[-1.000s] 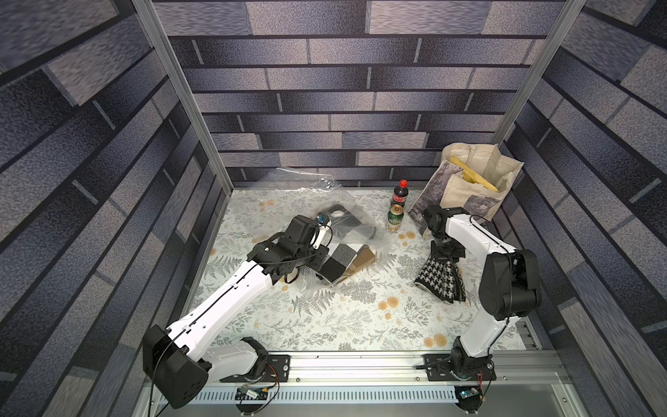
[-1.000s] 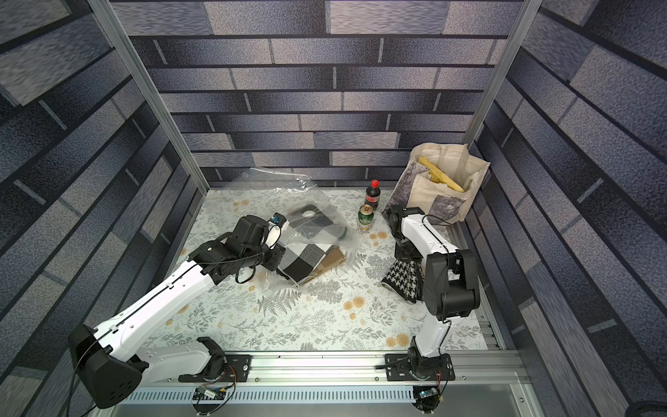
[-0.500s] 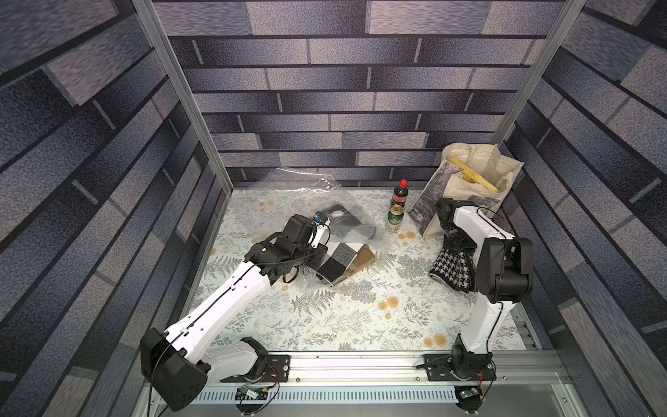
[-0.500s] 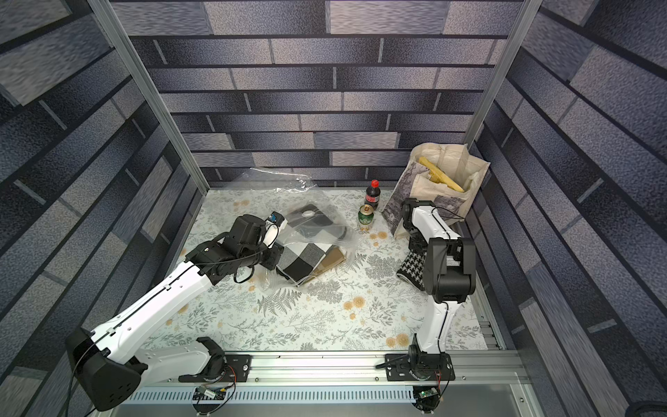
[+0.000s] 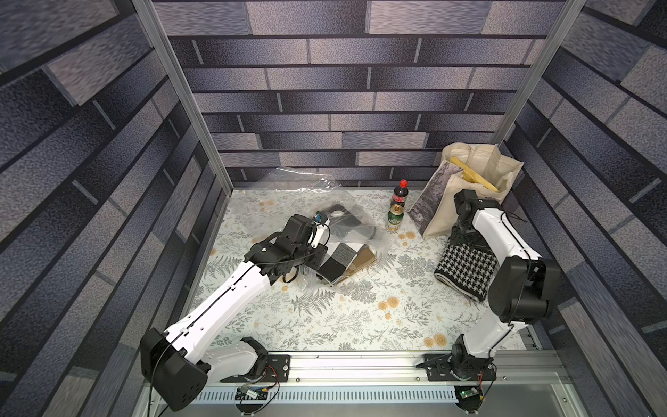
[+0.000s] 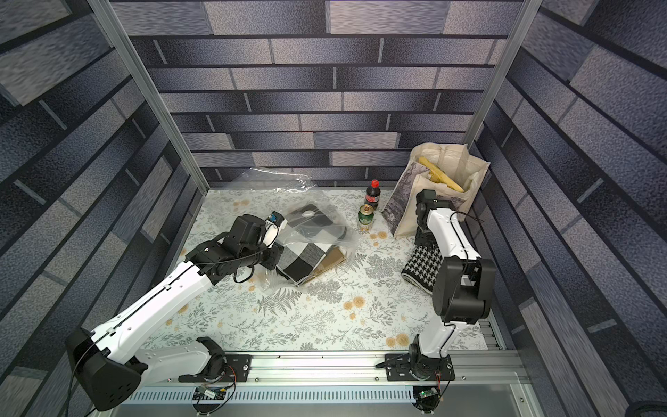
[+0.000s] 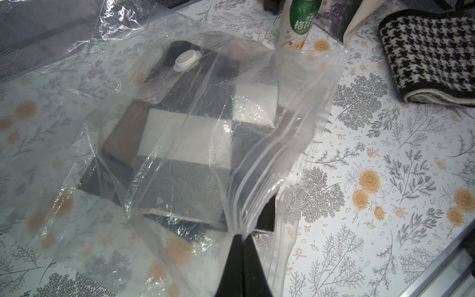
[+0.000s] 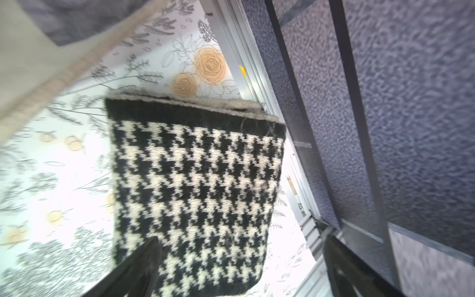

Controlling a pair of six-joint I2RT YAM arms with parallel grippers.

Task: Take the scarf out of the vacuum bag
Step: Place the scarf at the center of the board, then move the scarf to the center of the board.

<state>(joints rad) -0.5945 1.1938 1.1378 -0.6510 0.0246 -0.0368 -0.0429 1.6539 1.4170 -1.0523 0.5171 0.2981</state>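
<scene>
The right jaws, a second ago clamped on the houndstooth scarf [image 5: 465, 266] and holding it bunched above the middle-right of the counter [image 5: 343, 317], now stand spread wide. In the right wrist view one dark finger [image 8: 144, 259] shows on each side of the knit, and neither seems to be pressing it. The scarf has come further toward the robot's right and now lies folded flat on the counter. It sits just beside the cream tote bag [image 5: 451, 213] and close to the side rail, well apart from the vacuum bag [image 7: 303, 102] and fully outside it. The left jaws have not changed: they stay pressed together, pinching the ribbed zip lip of the vacuum bag and holding its mouth well up off the counter. The bag sits left of centre with its white valve cap [image 7: 185, 60] facing up. A checked folded cloth [image 7: 180, 133] is still inside the plastic (whether that piece is also meant to come out, I cannot tell). My reading is that this was the release, so for the houndstooth scarf the removal looks finished. What seems left is for the right arm to lift away without a fingertip catching the loose knit. The left pinch then has no further use unless the checked cloth is wanted too.
</scene>
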